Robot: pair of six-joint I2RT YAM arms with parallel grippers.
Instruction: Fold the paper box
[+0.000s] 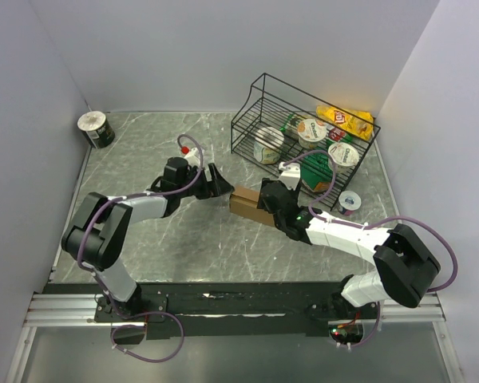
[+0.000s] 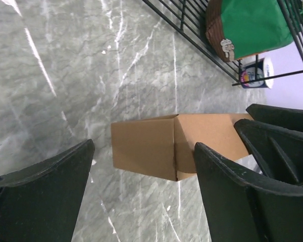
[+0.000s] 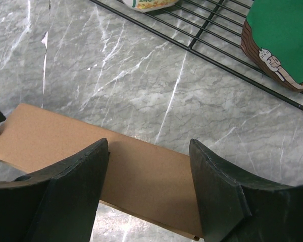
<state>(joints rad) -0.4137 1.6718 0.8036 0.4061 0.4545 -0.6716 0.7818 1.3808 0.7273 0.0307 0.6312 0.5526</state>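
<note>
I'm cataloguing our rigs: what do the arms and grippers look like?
The left arm and right arm have pale grey links, black joints and looping purple cables. The left gripper and right gripper are black, each with two broad, tapering matte fingers. A small green light glows near the right wrist.

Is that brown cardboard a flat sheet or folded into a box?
Folded: the paper box shows two faces meeting at a raised edge.

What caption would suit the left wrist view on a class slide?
Open left claw faces the paper box held above the marble table, wire basket behind.
</note>
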